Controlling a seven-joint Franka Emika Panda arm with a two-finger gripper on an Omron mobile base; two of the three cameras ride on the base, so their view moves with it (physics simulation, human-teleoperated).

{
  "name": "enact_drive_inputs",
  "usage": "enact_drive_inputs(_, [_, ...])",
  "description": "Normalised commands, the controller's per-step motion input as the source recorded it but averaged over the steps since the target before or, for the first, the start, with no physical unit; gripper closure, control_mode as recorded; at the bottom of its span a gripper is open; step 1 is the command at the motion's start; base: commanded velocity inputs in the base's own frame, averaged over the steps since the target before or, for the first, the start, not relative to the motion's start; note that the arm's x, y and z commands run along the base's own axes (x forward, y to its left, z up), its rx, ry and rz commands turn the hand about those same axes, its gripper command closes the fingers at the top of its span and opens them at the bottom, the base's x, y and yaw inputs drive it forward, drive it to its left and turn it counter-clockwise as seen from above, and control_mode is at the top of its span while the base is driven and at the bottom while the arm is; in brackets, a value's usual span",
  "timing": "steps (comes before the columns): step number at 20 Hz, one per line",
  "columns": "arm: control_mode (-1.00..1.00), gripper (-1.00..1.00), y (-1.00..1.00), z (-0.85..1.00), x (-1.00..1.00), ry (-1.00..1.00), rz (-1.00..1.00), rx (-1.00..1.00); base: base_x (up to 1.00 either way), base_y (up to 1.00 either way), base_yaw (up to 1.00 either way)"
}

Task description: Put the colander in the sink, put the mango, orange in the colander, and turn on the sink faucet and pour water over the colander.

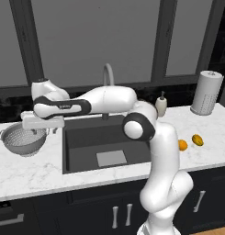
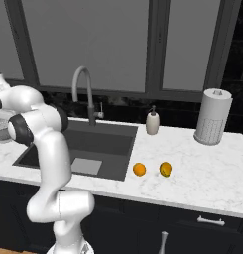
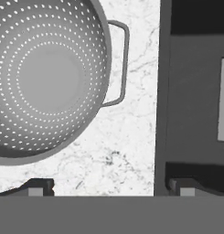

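The gripper (image 3: 111, 186) hangs spread wide and empty above the worktop (image 3: 127, 151), its fingertips (image 3: 38, 186) far apart over the strip of marble between the colander (image 3: 45, 77) and the sink (image 3: 191, 100). The colander is a silver-grey metal bowl, round, pierced with rings of small holes around a plain flat centre, with a thin loop handle on its side; it stands upright on the worktop left of the sink and holds nothing. The worktop is white marble with grey veins. The sink is a dark grey rectangular basin with a lighter square patch on its bottom, nothing else in it. Behind it rises the faucet (image 2: 82, 89), a grey arched gooseneck. Right of the sink lie the orange (image 2: 139, 169), a smooth bright ball, and just beside it the mango (image 2: 165, 169), yellow-orange. Farther back stand a beige soap dispenser (image 2: 152, 122) and a tall pale cylinder (image 2: 212, 117).
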Motion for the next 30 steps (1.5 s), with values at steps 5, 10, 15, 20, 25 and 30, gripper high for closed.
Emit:
enact_drive_inputs(5, [-1.00,-1.00,0.00,-0.04,0.09,0.11,-0.22,0.00,0.00,0.00,0.00])
enact_drive_inputs(10, [-1.00,-1.00,0.04,-0.26,0.07,0.08,-0.14,0.00,0.00,0.00,0.00])
enact_drive_inputs(15, [-1.00,-1.00,0.14,-0.40,0.01,0.00,-0.03,0.00,0.00,0.00,0.00])
enact_drive_inputs(20, [-1.00,-1.00,0.18,-0.27,0.08,0.00,-0.01,0.00,0.00,0.00,0.00])
enact_drive_inputs(25, [-1.00,-1.00,0.14,-0.09,0.15,0.00,0.00,0.00,0.00,0.00,0.00])
enact_drive_inputs(30, [-1.00,-1.00,0.05,-0.01,0.12,0.00,-0.01,0.00,0.00,0.00,0.00])
